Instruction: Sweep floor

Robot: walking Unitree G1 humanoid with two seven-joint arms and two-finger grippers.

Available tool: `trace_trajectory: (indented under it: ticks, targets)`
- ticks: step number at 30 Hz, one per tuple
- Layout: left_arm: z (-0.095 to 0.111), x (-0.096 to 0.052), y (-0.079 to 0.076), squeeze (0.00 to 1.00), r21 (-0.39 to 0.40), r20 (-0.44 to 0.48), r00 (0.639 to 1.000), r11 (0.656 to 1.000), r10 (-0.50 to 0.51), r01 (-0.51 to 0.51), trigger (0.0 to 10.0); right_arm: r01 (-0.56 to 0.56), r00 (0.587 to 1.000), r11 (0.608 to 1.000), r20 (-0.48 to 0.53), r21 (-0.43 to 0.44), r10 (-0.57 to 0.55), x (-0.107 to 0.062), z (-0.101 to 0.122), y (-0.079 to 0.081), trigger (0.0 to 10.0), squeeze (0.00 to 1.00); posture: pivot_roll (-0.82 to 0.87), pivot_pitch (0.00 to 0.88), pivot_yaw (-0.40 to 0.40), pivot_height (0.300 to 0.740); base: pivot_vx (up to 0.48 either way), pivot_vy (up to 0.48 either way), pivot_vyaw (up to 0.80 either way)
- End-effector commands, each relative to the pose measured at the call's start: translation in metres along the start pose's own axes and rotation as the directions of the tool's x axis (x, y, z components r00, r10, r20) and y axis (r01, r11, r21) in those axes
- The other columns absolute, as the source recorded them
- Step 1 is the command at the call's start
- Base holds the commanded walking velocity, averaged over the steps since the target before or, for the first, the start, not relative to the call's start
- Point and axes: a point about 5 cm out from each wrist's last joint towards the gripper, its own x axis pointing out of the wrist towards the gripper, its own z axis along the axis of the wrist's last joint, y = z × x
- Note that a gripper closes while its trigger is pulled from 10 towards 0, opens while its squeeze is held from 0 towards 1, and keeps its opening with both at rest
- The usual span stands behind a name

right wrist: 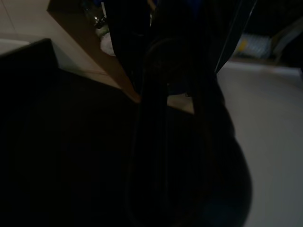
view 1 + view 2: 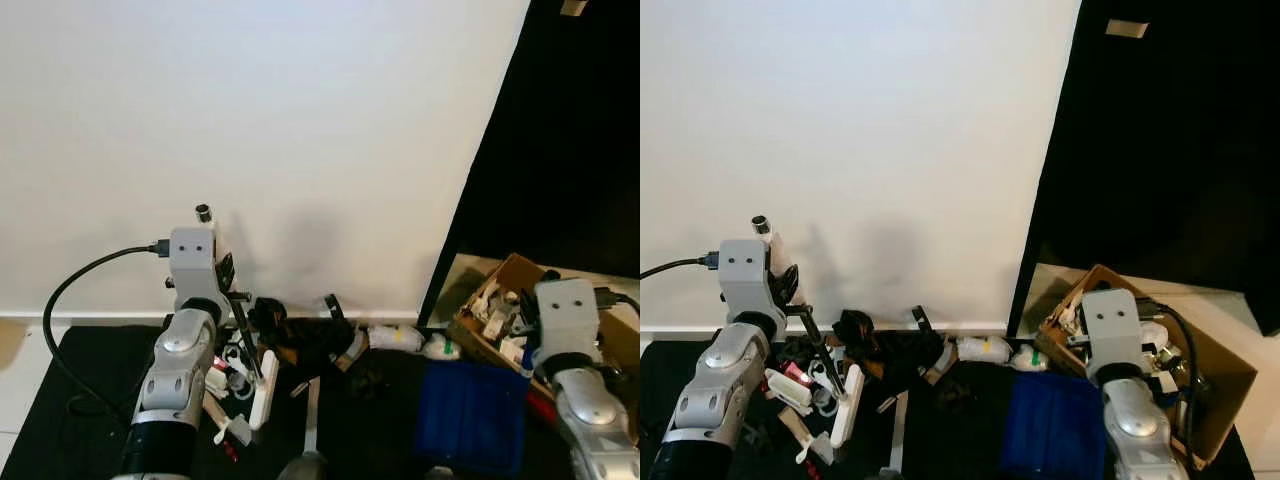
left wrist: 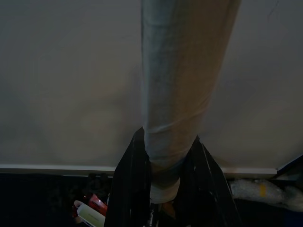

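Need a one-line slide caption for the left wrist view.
Left gripper clamps a pale broom handle before a white wall.

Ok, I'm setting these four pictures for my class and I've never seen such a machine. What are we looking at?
It is a walking robot with two silver arms. The two bright pictures come from its head, looking down; the other two from cameras on its wrists. Its left tool grips a pale pole. On the dark floor by the wall lie scattered litter, a blue tray and a cardboard box. The right wrist picture is too dark to read.
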Motion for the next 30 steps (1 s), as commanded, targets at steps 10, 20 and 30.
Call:
trace_trajectory:
  ticks: [10, 20, 30]
  targets:
    - [-0.007, -0.010, 0.005, 0.00, 0.031, -0.008, 1.000, 0.999, 0.025, -0.025, 10.0, -0.101, 0.984, 0.990, 0.158, 0.100, 0.085, 0.017, 0.017, 0.048, 10.0, 0.00, 0.08, 0.270, 0.094, 0.740, 0.000, 0.000, 0.00]
    - [0.014, -0.007, 0.034, 0.00, 0.049, 0.068, 0.995, 0.996, 0.075, -0.079, 10.0, -0.195, 0.948, 0.969, 0.282, 0.151, 0.147, 0.029, 0.041, 0.065, 10.0, 0.00, 0.10, 0.268, 0.088, 0.740, 0.000, 0.000, 0.00]
    - [0.006, 0.005, 0.044, 0.00, 0.036, 0.020, 0.998, 0.998, 0.059, -0.059, 10.0, -0.329, 0.912, 0.943, 0.242, -0.050, 0.331, 0.025, 0.025, 0.099, 10.0, 0.00, 0.08, 0.283, 0.082, 0.740, 0.000, 0.000, 0.00]
